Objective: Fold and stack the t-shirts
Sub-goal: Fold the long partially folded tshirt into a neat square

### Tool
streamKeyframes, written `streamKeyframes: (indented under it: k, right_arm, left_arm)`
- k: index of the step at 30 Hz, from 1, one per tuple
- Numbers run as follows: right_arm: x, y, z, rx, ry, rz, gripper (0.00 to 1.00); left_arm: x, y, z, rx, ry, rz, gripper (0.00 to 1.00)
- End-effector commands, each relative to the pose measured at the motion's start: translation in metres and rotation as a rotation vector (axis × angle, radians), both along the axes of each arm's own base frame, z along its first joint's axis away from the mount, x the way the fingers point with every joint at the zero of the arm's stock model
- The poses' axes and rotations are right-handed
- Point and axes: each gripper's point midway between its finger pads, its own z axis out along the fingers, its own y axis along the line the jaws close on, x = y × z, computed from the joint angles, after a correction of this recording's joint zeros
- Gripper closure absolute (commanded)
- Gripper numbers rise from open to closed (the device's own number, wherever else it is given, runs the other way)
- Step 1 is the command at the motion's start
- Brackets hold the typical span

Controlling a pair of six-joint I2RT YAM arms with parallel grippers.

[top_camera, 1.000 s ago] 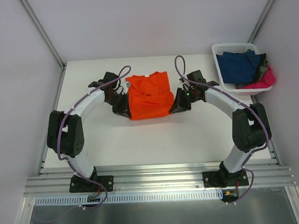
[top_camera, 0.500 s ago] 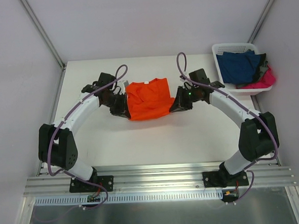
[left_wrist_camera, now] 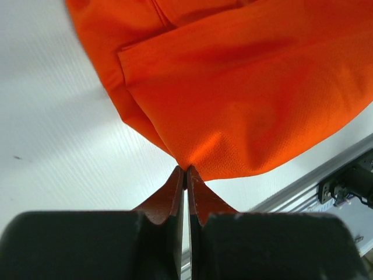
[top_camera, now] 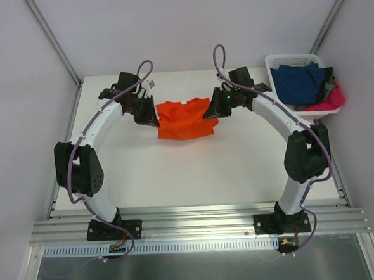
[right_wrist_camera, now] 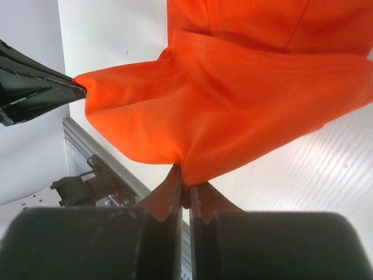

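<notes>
Arms bow outward from their bases and curl back in over the far half of the surface (top_camera: 176, 172). The left arm (top_camera: 102, 125) swings out toward 9 o'clock and the right arm (top_camera: 272, 114) toward 3 o'clock, with both wrists angled inward at each other. The left pincer (top_camera: 154, 121) is clamped narrow on a corner of the orange t-shirt (top_camera: 184, 121) at its 9 o'clock side. The right pincer (top_camera: 209, 113) is pinched tight on the opposite corner at 3 o'clock. The shirt is slung between them toward 12 o'clock on the surface, folded over itself; whether its drooping edge touches the surface cannot be told. At 2 o'clock, well apart, a white basket (top_camera: 275, 62) holds a navy t-shirt (top_camera: 300, 82) and a pink t-shirt (top_camera: 332, 99).
</notes>
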Motion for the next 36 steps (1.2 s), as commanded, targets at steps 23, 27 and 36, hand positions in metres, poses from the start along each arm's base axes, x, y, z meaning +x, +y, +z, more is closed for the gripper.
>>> streamKeyframes:
  k: [23,27,36]
  right_arm:
    - [0.140,0.001,-0.022,0.035,-0.111,-0.116,0.99]
    - [0.160,-0.002,-0.030,0.035,-0.131,-0.134,0.99]
    - [0.205,0.002,-0.060,0.032,-0.169,-0.164,0.99]
  left_arm:
    - [0.174,0.009,-0.025,0.174,-0.237,0.149,1.00]
    - [0.201,0.007,-0.034,0.208,-0.286,0.170,1.00]
    - [0.257,-0.004,-0.059,0.278,-0.406,0.202,1.00]
